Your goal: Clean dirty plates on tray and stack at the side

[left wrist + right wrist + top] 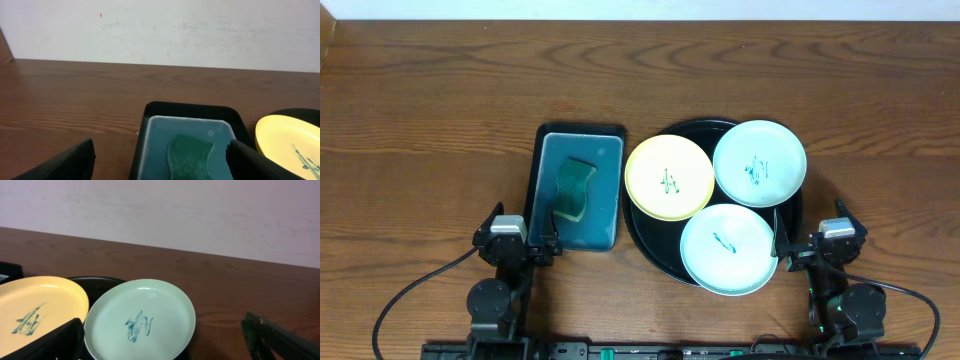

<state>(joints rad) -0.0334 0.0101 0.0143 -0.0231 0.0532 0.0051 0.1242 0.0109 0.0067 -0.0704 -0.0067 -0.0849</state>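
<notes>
The left gripper [516, 241] stands wide open and holds nothing, raised at the near end of a teal tray [605, 225] where a green sponge [575, 188] lies. The right gripper [823, 245] is spread even wider and also empty, its inner finger just beside the nearest mint plate [728, 249]. That plate, a second mint plate [760, 163] and a yellow plate [669, 177] sit on the round black tray [645, 240]. All three are scribbled in the centre, and the yellow one overhangs the left rim. Everything rests on a wooden table [440, 120].
</notes>
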